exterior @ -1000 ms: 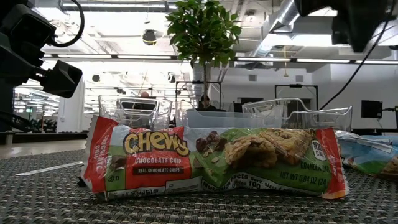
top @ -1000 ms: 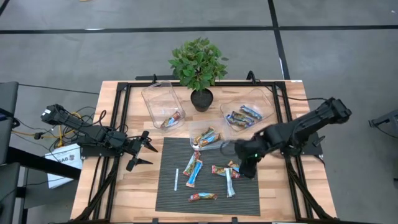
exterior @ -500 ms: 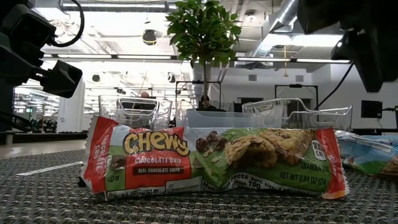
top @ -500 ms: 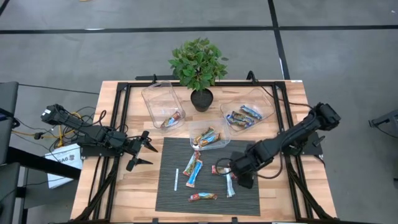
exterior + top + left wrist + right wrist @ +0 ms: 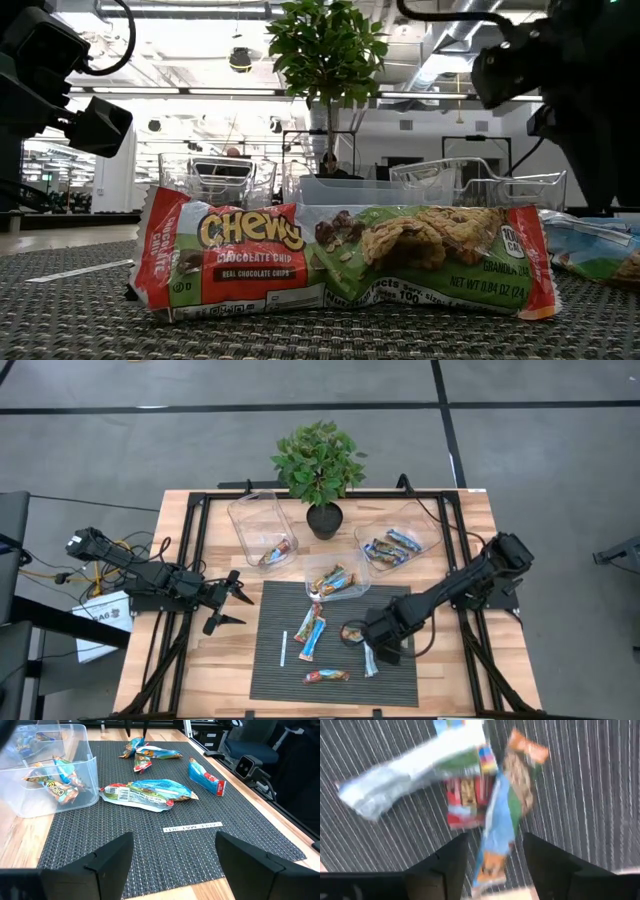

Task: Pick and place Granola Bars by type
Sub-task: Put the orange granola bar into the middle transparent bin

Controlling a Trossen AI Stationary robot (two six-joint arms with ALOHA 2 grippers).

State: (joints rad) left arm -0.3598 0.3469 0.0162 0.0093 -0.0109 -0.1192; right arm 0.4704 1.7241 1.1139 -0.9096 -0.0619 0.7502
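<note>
Bars point(image 5: 492, 815) lie just beyond the open right gripper point(image 5: 492, 857).

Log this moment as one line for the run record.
right gripper: fingers open, low over mixed granola bars on mat | left gripper: open, waiting at mat's left edge | three bins hold bars

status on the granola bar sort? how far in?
Partly done. Three clear bins hold bars: the left bin one, the right bin a few, the middle bin a couple. The right gripper, open, is over a bar cluster on the mat. About seven bars left. The left gripper waits, open.
</note>
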